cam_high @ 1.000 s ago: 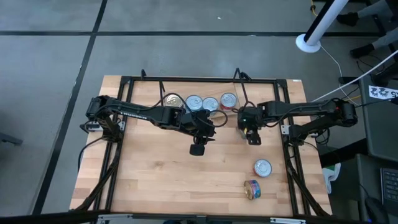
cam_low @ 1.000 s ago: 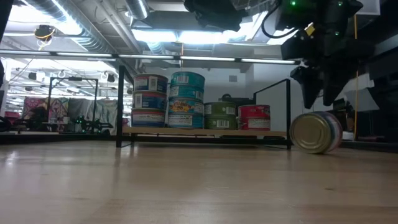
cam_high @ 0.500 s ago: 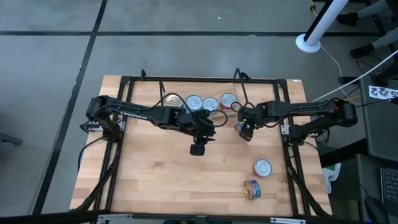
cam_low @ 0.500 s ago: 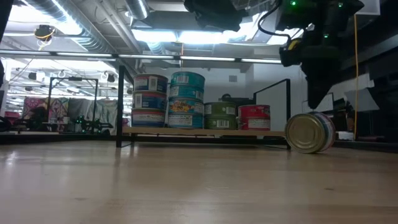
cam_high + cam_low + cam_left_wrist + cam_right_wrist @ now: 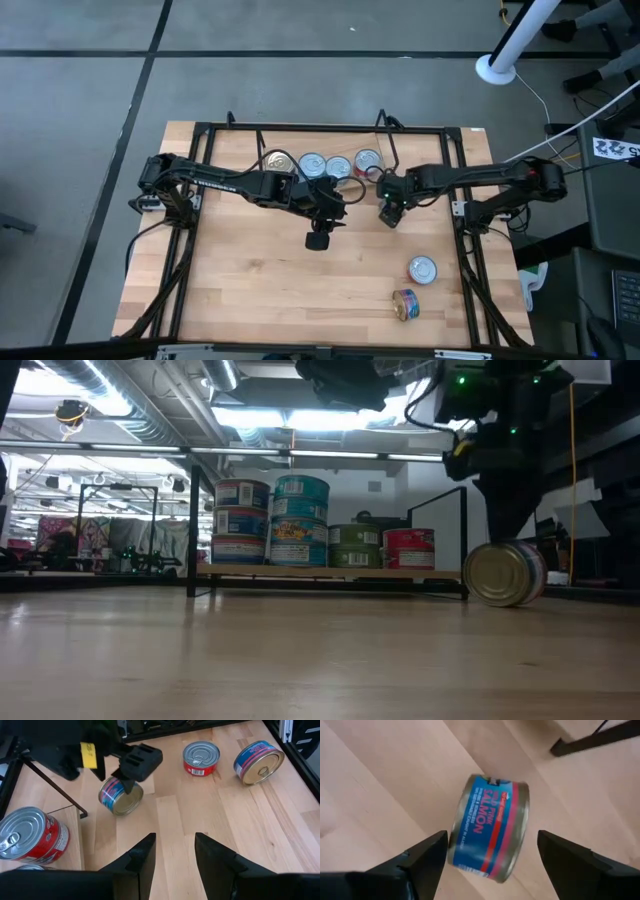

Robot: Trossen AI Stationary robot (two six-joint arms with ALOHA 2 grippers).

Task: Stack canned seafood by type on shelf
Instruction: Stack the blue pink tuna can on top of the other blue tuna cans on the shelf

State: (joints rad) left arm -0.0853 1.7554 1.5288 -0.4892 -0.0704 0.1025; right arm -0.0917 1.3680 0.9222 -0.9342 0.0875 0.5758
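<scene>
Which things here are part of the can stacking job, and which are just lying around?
Part of the job:
- shelf with cans stacked on it
- blue salmon can on its side, under the open right pincer
- upright red can and a tipped blue can on the table
- left pincer, empty

Just lying about:
- white pole base on the floor
- cables by the table

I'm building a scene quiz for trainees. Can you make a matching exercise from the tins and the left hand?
Things:
A. blue-and-red round salmon tin
B. silver-lidded red round tin
C. teal-labelled round tins
D. left hand

States:
1. stacked on the wire-framed wooden shelf
2. upright on the bare wooden tabletop
3. on its side, below the open right hand
4. empty, fingers apart

Pairs: A-3, B-2, C-1, D-4
</scene>
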